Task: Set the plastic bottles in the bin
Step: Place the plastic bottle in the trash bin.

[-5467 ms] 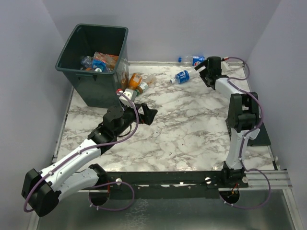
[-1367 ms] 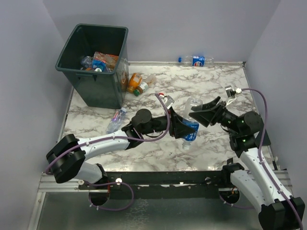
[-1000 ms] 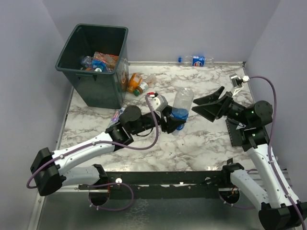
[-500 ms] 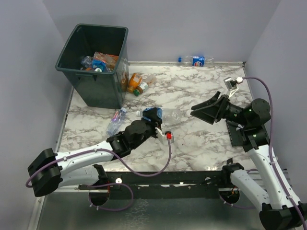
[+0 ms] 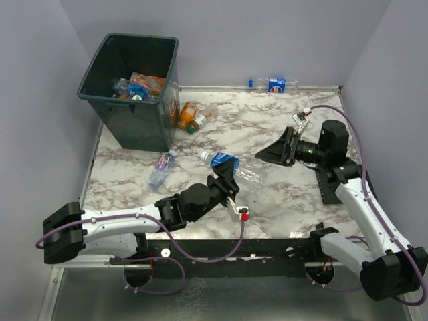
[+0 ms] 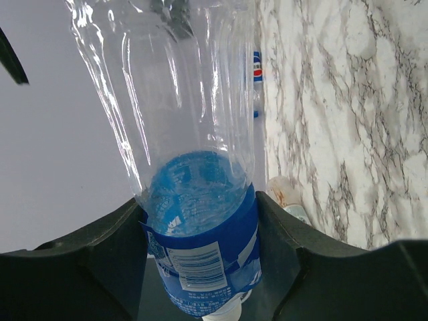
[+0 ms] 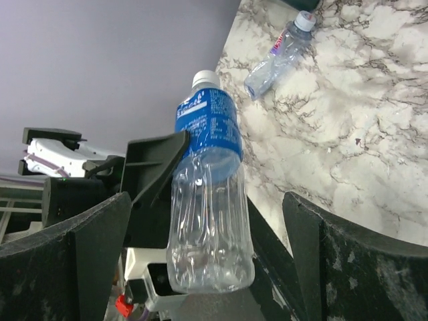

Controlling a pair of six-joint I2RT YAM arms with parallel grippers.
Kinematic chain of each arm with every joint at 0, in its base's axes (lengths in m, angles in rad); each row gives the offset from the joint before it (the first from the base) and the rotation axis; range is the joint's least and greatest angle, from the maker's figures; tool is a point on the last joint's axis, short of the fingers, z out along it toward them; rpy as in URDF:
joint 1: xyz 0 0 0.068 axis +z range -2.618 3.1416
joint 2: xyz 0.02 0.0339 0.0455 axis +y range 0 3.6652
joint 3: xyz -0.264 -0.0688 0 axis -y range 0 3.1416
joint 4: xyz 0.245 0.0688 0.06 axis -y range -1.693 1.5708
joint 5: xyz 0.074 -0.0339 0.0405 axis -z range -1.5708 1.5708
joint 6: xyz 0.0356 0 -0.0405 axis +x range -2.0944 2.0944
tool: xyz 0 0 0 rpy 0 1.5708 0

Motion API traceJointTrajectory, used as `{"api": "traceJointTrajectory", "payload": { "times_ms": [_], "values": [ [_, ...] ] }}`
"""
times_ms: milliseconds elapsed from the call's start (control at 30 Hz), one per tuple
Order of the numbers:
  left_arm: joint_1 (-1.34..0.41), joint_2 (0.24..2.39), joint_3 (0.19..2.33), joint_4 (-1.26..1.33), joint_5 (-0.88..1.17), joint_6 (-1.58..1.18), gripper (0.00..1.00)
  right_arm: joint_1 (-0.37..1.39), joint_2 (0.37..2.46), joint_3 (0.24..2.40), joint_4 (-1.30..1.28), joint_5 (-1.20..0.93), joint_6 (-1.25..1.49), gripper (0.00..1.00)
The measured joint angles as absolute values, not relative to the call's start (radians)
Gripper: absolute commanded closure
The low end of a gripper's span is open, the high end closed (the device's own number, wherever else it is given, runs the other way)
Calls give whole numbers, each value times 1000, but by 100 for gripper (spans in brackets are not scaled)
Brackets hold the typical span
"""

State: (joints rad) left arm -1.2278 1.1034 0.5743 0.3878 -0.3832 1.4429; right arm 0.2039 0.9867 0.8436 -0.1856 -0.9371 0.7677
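Currently the blue-label bottle (image 5: 231, 166) is held at its label by the left fingers (image 6: 100, 247), cap end toward the bin (image 5: 134, 124) far-left; right fingers (image 7: 93, 241) are spread wide, empty.

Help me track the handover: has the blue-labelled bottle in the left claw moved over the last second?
Yes. The bottle swung leftward, closer to the bin, and tipped from upright to nearly flat.

Clear blue-labelled bottle (image 5: 224, 161) (white cap) held aloft; more bottles (image 5: 139, 87) inside bin (image 5: 134, 127).
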Motion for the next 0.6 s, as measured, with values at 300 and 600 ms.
{"api": "traceJointTrajectory", "payload": {
  "times_ms": [300,600],
  "values": [
    [-1280,1131,635,367,-406,1534,100,271,990,789,-171,-981,774,3],
    [-1280,1140,647,348,-411,1600,100,368,965,681,-94,-1036,878,39]
  ]
}}
